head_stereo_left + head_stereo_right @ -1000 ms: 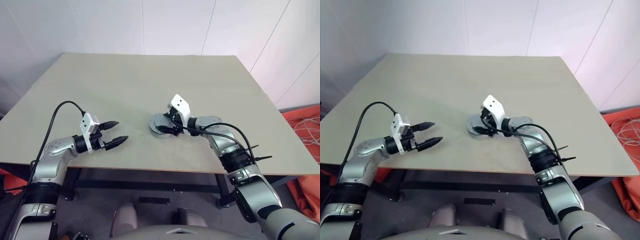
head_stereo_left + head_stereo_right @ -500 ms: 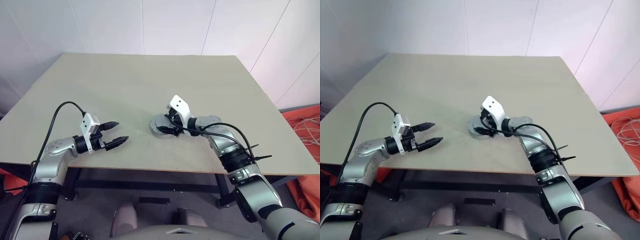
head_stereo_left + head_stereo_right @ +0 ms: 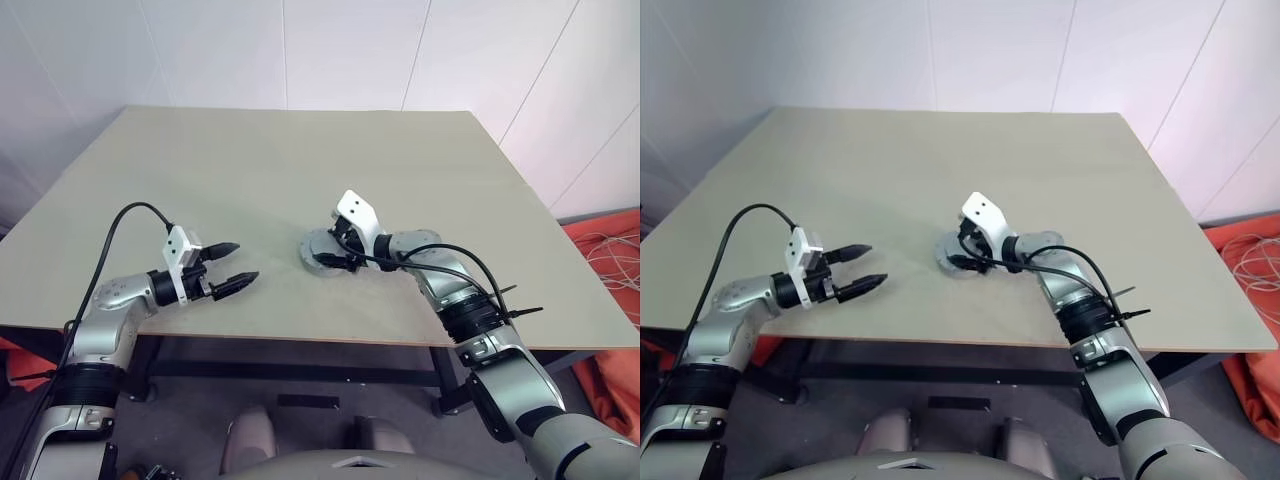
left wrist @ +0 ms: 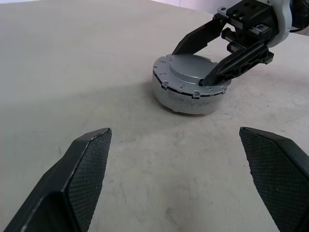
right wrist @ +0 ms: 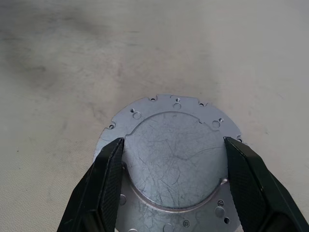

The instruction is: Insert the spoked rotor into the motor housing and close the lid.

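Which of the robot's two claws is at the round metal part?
The right claw: its black fingers straddle the raised lid of the motor housing. The left claw hangs open over bare table, well apart.

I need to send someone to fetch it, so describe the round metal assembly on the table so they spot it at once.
On the beige table, look near the middle of its front half, where the right hand reaches in. There sits the motor housing, a short pale grey cylinder closed by the lid, a flat silver disc with a raised centre and small holes round its rim. It is the one object lying on the table.
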Robot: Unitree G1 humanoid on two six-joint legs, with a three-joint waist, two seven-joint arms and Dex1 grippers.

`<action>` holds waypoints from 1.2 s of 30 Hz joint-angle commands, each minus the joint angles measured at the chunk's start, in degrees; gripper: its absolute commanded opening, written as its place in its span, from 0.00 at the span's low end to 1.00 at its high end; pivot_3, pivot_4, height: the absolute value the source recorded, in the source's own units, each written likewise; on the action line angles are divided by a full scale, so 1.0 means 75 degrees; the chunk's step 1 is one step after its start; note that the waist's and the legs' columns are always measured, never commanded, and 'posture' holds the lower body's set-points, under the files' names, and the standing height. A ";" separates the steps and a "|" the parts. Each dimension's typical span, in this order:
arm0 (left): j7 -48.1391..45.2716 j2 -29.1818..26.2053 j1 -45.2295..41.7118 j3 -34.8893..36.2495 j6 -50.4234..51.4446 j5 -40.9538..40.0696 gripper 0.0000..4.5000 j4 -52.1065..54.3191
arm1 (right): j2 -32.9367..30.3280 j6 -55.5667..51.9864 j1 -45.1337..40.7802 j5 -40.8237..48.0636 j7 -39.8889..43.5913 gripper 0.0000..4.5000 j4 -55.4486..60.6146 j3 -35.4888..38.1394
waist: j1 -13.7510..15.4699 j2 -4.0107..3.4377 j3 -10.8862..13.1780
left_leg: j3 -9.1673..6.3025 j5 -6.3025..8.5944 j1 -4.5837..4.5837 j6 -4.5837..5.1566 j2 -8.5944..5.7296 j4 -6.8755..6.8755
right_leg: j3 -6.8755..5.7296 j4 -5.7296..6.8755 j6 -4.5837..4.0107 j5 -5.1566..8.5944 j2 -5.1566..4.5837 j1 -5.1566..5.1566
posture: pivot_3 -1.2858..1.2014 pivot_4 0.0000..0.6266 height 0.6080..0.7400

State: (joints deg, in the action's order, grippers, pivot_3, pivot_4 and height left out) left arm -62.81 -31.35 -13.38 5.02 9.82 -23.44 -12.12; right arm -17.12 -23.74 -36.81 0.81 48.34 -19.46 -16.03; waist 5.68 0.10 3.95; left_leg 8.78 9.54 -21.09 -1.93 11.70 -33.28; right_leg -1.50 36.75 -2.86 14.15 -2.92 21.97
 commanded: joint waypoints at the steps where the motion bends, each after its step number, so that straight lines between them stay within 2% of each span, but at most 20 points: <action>1: 0.0079 -0.0028 -0.0158 0.0038 -0.0006 -0.0020 1.00 0.0250 | -0.0040 -0.0025 -0.0143 -0.0088 -0.0024 0.69 0.0063 -0.0051 | 0.0001 0.0000 0.0000 | 0.0000 0.0000 0.0000 0.0000 0.0000 0.0000 | 0.0000 0.0000 0.0000 0.0000 0.0000 0.0000 | 0.52 0.00 1.00; 14: 0.0768 -0.0079 -0.0522 -0.0056 0.1678 -0.0135 1.00 0.0834 | -0.0013 -0.0283 -0.0039 -0.0118 0.0051 0.69 0.0073 -0.0149 | -0.0005 0.0001 -0.0001 | -0.0001 0.0000 0.0004 0.0000 -0.0001 0.0000 | 0.0000 0.0000 0.0000 0.0000 0.0000 -0.0004 | 0.52 0.00 1.00; 16: 0.0425 -0.0129 -0.0632 -0.0116 0.1635 -0.0238 1.00 0.0916 | -0.0012 -0.0279 -0.0044 -0.0120 0.0050 0.69 0.0069 -0.0145 | -0.0006 0.0001 0.0000 | -0.0001 0.0000 0.0004 0.0000 -0.0001 0.0000 | 0.0001 0.0000 0.0000 0.0000 0.0000 -0.0004 | 0.52 0.00 1.00; 24: 0.0454 0.0111 -0.1270 -0.0230 0.1372 -0.0083 1.00 0.0503 | 0.0011 -0.0251 -0.0107 -0.0103 0.0048 0.69 -0.0011 -0.0112 | -0.0003 0.0001 -0.0001 | -0.0001 -0.0001 0.0005 -0.0001 -0.0001 0.0001 | 0.0001 0.0000 0.0000 0.0000 0.0000 -0.0006 | 0.52 0.00 1.00; 36: 0.0903 0.1066 -0.2801 -0.0986 0.0492 0.0962 0.14 -0.1618 | 0.0034 -0.0252 -0.0120 -0.0113 0.0034 0.69 -0.0049 -0.0096 | -0.0004 0.0001 -0.0001 | -0.0001 -0.0010 0.0003 -0.0017 -0.0002 0.0001 | 0.0001 -0.0005 0.0000 -0.0001 0.0000 -0.0008 | 0.52 0.00 1.00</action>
State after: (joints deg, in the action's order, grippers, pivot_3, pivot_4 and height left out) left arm -56.75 -23.68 -31.73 -2.62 15.64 -17.03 -23.08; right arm -16.74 -25.05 -37.45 0.23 48.66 -19.64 -16.41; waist 5.65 0.11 3.94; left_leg 8.77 9.46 -21.07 -2.05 11.69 -33.27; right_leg -1.50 36.71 -2.86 14.15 -2.92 21.91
